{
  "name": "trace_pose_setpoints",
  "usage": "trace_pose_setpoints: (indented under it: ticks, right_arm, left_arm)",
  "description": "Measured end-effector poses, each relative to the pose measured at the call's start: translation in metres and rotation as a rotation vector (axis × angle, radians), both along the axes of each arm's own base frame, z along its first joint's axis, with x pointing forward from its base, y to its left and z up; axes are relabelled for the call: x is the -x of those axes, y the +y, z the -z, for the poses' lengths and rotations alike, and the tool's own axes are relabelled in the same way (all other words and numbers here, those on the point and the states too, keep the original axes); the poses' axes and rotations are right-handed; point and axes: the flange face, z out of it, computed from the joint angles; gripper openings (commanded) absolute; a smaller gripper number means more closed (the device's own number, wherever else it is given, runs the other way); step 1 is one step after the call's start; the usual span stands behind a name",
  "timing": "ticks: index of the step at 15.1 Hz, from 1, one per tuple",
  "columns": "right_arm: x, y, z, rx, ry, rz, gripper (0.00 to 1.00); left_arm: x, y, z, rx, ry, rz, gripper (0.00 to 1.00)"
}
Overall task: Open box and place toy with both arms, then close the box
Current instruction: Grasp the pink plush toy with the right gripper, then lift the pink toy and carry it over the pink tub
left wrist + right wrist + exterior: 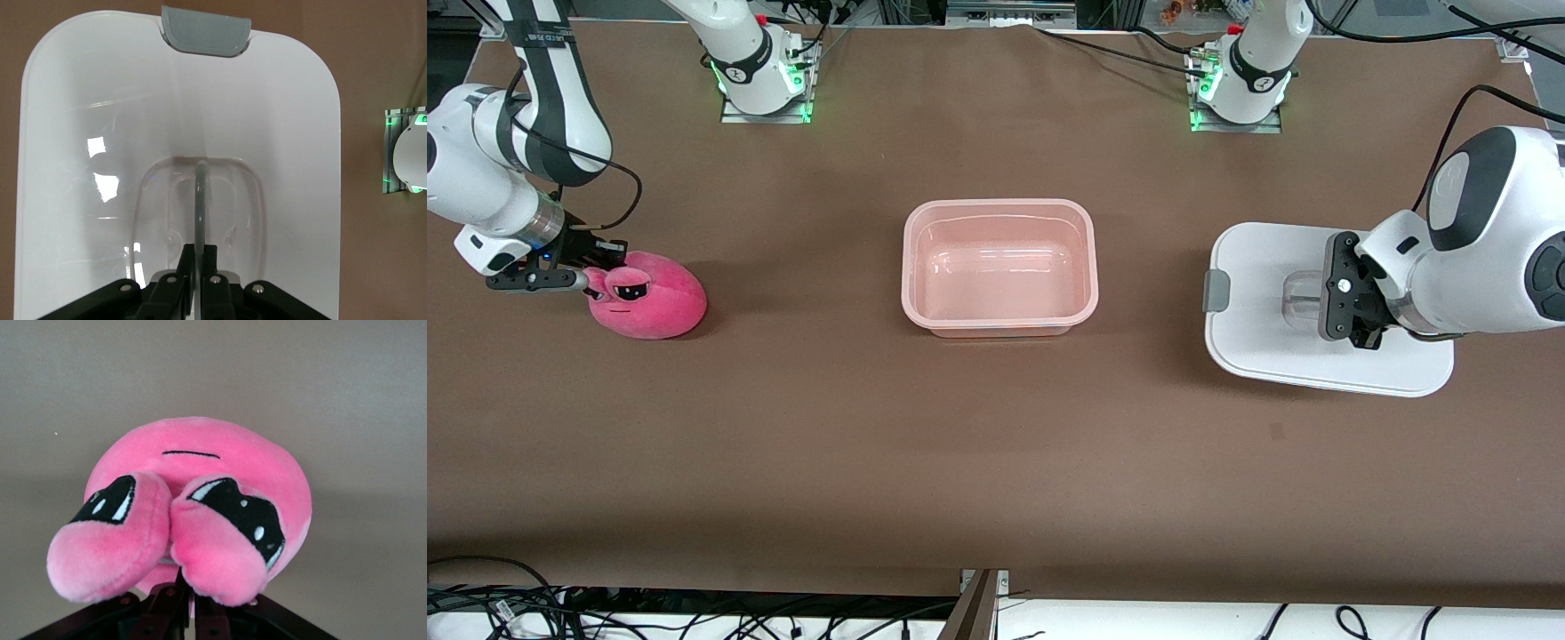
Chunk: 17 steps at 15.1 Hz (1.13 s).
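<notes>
A brown bench (996,462) carries everything, with the arms' bases at the twelve o'clock edge of the front view. At nine o'clock sits the toy (647,297), resting on the bench toward the right arm's end. The right claw (585,277) is clenched on the plush at the base of its stalk eyes (167,533).

At the centre stands the box (1000,267), open and empty.

At three o'clock the lid (1316,311) is held up above the bench, and the left claw (1323,307) is clenched on its clear handle (199,200).

The step in hand looks like lifting the toy: raise it straight up, clear the box's rim, then release low over the middle. The soft pinch may slip, so move slowly.
</notes>
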Motion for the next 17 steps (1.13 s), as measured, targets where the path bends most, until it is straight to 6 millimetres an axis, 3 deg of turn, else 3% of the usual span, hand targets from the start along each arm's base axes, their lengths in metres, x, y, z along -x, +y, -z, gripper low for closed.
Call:
trace_pose_setpoints:
  ticks: [5,9,13,17]
  right_arm:
    - [-0.013,0.013,-0.018,0.004,-0.040,-0.066,0.00]
    - [-0.032,0.029,-0.057,-0.006,-0.026,-0.137,0.00]
    - [-0.056,0.078,-0.119,-0.021,-0.017,-0.228,0.00]
    - [-0.065,0.157,-0.165,-0.041,-0.012,-0.357,0.00]
  left_arm:
    - [0.000,0.000,0.000,0.000,0.000,0.001,0.00]
    - [0.001,-0.008,0.000,0.000,0.000,0.013,0.00]
    - [0.002,-0.018,0.000,0.001,0.000,0.028,0.00]
    - [0.002,-0.020,0.000,0.001,0.000,0.031,0.00]
